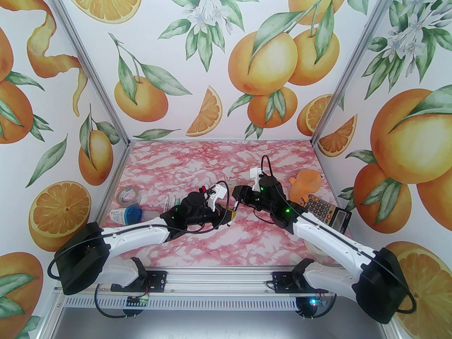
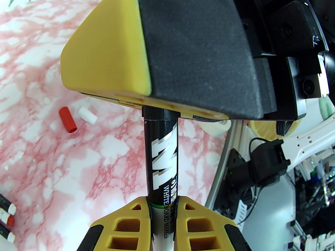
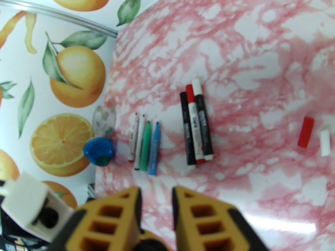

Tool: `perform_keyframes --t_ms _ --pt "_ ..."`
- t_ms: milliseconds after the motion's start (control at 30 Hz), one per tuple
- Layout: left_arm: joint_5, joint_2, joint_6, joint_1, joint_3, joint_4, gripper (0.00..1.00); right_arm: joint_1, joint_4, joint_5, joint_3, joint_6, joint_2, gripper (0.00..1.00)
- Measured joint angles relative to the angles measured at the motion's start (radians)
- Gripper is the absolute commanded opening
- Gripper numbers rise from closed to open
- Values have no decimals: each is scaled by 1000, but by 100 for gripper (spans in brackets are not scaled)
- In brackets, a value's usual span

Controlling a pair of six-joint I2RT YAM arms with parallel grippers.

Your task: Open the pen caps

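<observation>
Marker held between both my grippers, above the middle of the pink marbled table [image 1: 212,161]. My left gripper [image 2: 162,200] is clamped tight on the barrel of the black whiteboard marker [image 2: 162,153]. The marker runs straight ahead into my right gripper [image 3: 156,192], whose jaws are drawn close around the black cap [image 2: 159,114]. That cap is seated on the barrel. A red cap [image 2: 67,119] and a white cap [image 2: 87,114] lie loose on the table, just beside each other. Apart from them lie three thick markers [image 3: 196,129], side by side and touching. Nearer the table's left edge is a row of four slim pens [image 3: 145,145].
</observation>
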Motion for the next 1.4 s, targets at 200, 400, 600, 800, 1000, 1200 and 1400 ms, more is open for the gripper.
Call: perform_keyframes --t_ms 200,400,600,800,1000,1200,1400 --pt "0 0 0 0 0 0 9 0 0 0 0 0 0 26" --pt "-1 0 0 0 0 -1 9 0 0 0 0 -5 6 21" --pt "-6 0 -1 0 0 -2 9 -3 -5 4 0 -23 14 16" --pt "-8 0 -1 0 0 -2 12 -5 -6 4 0 -26 14 12" --pt "-4 3 -5 0 2 0 27 -6 -5 3 0 -18 7 12" --pt "16 39 -23 -2 15 18 29 -6 -5 3 0 -13 -13 11" --pt "31 51 -34 -3 19 30 24 -6 1 0 0 5 -15 11"
